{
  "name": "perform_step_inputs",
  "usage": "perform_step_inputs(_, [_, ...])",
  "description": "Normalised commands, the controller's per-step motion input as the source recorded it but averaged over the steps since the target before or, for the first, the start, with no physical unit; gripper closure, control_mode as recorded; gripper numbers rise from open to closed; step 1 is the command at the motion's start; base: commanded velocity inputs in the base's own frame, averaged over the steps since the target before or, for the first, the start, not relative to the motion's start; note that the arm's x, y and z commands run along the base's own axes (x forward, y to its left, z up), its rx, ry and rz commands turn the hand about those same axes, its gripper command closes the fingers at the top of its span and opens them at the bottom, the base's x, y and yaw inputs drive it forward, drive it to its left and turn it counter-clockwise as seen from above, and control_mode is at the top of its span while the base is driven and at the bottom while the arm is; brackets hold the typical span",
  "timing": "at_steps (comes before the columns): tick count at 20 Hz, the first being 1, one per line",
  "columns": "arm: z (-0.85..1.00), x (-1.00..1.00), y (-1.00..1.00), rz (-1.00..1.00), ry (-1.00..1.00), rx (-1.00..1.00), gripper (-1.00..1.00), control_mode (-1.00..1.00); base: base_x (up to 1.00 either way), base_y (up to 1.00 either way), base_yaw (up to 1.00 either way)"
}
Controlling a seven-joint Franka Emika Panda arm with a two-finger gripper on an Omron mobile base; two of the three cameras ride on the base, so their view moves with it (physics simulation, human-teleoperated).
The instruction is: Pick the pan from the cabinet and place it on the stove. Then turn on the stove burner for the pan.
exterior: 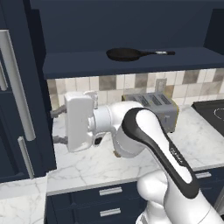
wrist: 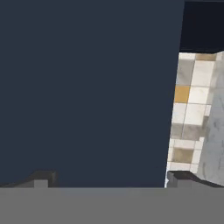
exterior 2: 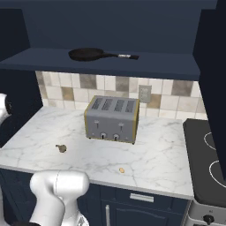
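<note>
I see the pan lying on the open cabinet shelf, set back from its front edge, handle pointing right. My gripper points left at a navy side panel, jaws wide and empty, above the bench.

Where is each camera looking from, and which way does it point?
Left base view: behind the arm's left, facing the counter, the toaster and the pan on the shelf; the white arm and open end effector show.
Right base view: behind its right, facing the stove; an arm joint shows below.
Hand view: on the hand, facing a navy panel; fingertips at the bottom.
Both base views share the pan and toaster.
</note>
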Motion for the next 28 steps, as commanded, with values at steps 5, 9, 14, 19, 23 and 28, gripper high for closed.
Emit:
perform_step_inputs(5, [-0.05, -0.01, -0.05, 0.01, -0.02, -0.01, -1.0, -1.0, 0.0, 0.0, 0.0])
perform_step_inputs(9, [0.0, -0.06, -0.59, -0.02, -0.16, -0.01, -1.0, -1.0, 0.0, 0.0, 0.0])
perform_step_inputs(14, [0.06, -0.17, -0.73, -0.11, -0.15, -0.02, -1.0, -1.0, 0.0, 0.0, 0.0])
perform_step_inputs(19, [0.18, -0.13, -0.68, -0.18, -0.09, -0.06, -1.0, -1.0, 0.0, 0.0, 0.0])
perform_step_inputs(23, [0.12, -0.07, -0.69, -0.29, -0.03, -0.03, -1.0, -1.0, 0.0, 0.0, 0.0])
perform_step_inputs(28, [0.11, 0.0, -0.69, -0.36, 0.0, -0.01, -1.0, -1.0, 0.0, 0.0, 0.0])
